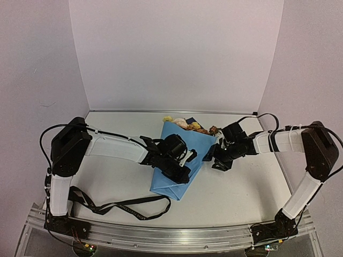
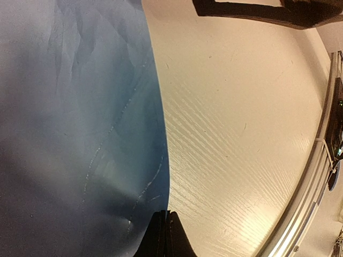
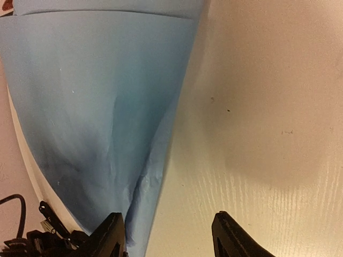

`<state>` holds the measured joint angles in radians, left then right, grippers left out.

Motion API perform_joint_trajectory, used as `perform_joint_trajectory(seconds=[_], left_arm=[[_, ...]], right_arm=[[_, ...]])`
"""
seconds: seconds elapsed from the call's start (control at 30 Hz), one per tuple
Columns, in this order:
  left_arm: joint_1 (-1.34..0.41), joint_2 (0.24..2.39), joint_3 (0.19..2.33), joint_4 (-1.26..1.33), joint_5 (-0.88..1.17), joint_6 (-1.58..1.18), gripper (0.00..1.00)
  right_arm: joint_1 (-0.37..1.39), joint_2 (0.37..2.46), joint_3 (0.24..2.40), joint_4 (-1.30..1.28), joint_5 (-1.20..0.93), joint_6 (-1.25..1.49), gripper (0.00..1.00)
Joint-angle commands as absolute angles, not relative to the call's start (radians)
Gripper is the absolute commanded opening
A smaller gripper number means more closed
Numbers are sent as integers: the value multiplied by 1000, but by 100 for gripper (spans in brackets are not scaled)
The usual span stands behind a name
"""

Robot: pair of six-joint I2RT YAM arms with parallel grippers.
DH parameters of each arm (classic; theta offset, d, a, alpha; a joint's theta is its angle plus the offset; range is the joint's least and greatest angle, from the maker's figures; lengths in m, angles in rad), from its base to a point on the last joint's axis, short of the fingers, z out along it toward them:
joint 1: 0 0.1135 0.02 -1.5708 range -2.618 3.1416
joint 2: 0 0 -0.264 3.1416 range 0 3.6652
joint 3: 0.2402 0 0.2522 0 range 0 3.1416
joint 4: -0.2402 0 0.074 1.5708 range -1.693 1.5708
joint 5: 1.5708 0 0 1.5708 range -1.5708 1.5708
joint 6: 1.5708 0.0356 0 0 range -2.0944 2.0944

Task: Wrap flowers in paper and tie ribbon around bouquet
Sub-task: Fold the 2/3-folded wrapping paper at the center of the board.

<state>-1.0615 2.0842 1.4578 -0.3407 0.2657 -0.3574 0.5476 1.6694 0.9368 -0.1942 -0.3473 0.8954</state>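
Pinning the large sheet of light blue paper [image 1: 169,184], folded into a cone in the middle of the white surface [image 1: 241,187], with the left hand [image 2: 165,233], fingers closed fully together with nothing visibly gripped between them, tips resting right at the paper's right-hand edge, probably to stop the fold from springing open. Showing the small bunch of artificial flowers [image 1: 185,124], with yellow, pink and orange-brown heads, only at the far, wide mouth of the cone, stems hidden inside the wrap. Hovering the right hand [image 3: 169,233] low just to the right of the cone, jaws standing apart and holding nothing, the paper's edge lying close by one finger; possibly letting go of the fold or lining up another tuck, without being able to tell which. Leaving the long flat black ribbon [image 1: 128,206] with pale lettering loose at the near left of the surface, beside the left arm's base and well apart from the cone; judging from this the wrapping close to done and the tying not yet begun. Needing next, most likely, one hand free for fetching the ribbon, with the other guarding the fold.
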Motion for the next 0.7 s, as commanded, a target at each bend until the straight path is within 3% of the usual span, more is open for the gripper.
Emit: perform_joint_trajectory(seconds=[0.0,0.2,0.57,0.67], left_arm=[[-1066,2091,1483,-329,256,-362,1],[-1066,2089,1482,-327,259,-362,1],[-1066,2083,1482,-318,263,-368,1],[-1066,2079,1483,-317,262,-372,6]], right_arm=[[546,1731,1007,-107,-354,940,58],[547,1812,1056,-86,-355,953,54],[548,1907,1073,-52,-351,948,33],[547,1925,1080,-49,-350,936,24]])
